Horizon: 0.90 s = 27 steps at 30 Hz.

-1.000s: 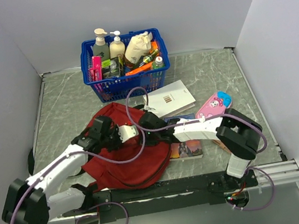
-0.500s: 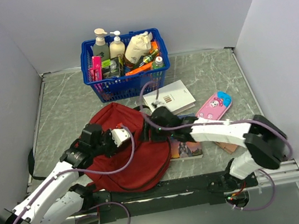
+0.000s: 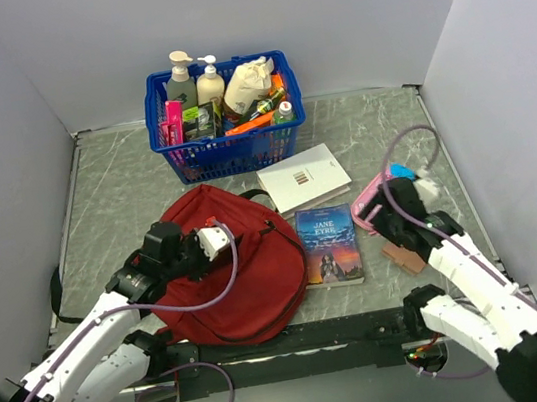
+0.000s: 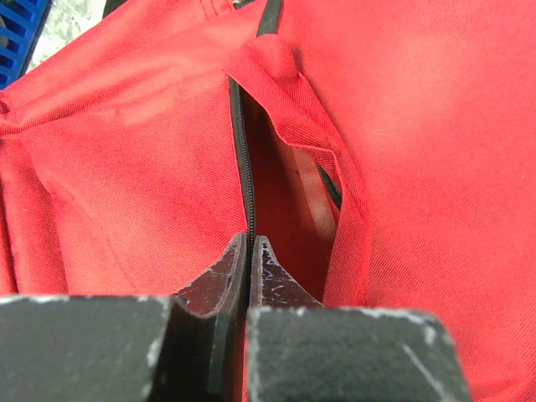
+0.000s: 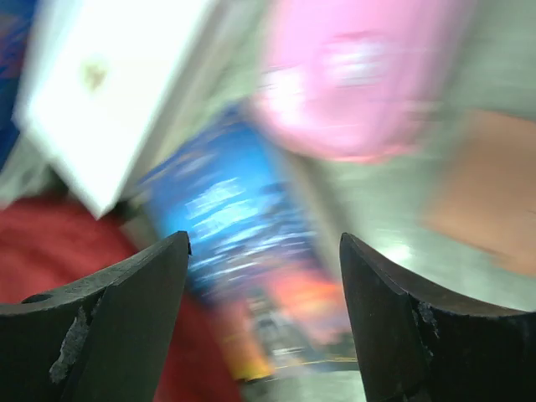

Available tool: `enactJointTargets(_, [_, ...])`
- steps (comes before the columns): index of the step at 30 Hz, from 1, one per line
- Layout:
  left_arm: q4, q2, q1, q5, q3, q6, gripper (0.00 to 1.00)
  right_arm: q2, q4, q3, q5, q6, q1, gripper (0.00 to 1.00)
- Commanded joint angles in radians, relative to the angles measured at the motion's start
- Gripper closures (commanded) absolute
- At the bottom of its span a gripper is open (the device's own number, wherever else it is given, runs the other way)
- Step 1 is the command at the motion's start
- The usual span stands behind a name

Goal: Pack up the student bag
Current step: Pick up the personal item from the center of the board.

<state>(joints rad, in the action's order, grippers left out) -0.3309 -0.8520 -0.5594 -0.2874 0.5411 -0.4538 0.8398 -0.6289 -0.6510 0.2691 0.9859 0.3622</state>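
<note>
Student bag (image 3: 250, 280), a large soft dark-red fabric backpack with black straps. In the overhead view we find it lying flat on the near left part of the grey marbled table (image 3: 116, 193), in front of the blue plastic basket (image 3: 231, 151) of bottles. The left hand (image 3: 215, 237) rests on its upper face. Just beside the bag's right edge lies a blue-covered paperback (image 3: 329, 245), its long axis running away from the arm bases. A white hardback book (image 3: 303, 178) lies beyond it and a pink pencil case (image 3: 371, 196) to its right. The right hand (image 3: 393, 204) hangs at that case, so the bag lies to its left with the paperback between them. We judge the right hand the nearer to the pencil case and both books.

Left wrist view: the left hand (image 4: 249, 251) is pressed together, pinching the bag's black zipper edge (image 4: 241, 159). Beside it the red cloth parts into a narrow slit.

Right wrist view, heavily blurred: the right hand (image 5: 264, 243) is spread wide and grips nothing. Below it we make out the paperback, the white book, the pink case and a corner of the bag.
</note>
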Motion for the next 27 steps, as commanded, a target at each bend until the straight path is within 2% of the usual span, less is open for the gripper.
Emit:
enactJointTargets(1, [0.049, 0.019, 0.000, -0.021, 0.043, 0.061, 0.99, -0.036, -0.213, 0.007, 0.058, 0.014, -0.172, 0.21])
enactJointTargets(6, [0.046, 0.031, 0.000, -0.018, 0.036, 0.056, 0.99, -0.022, -0.244, 0.010, 0.061, -0.078, -0.408, 0.21])
enactJointTargets(9, [0.044, 0.047, 0.000, -0.033, 0.033, 0.072, 0.99, -0.005, -0.242, 0.007, 0.007, -0.141, -0.546, 0.19])
enactJointTargets(12, [0.049, 0.062, 0.000, -0.055, 0.030, 0.086, 0.99, 0.016, -0.247, 0.004, -0.005, -0.185, -0.626, 0.17])
enactJointTargets(19, [0.052, 0.088, 0.001, -0.082, 0.020, 0.083, 0.99, 0.146, -0.169, 0.074, -0.106, -0.138, -0.641, 0.15])
enactJointTargets(27, [0.052, 0.087, 0.000, -0.096, 0.034, 0.075, 0.99, 0.214, -0.036, 0.149, -0.145, -0.105, -0.641, 0.06])
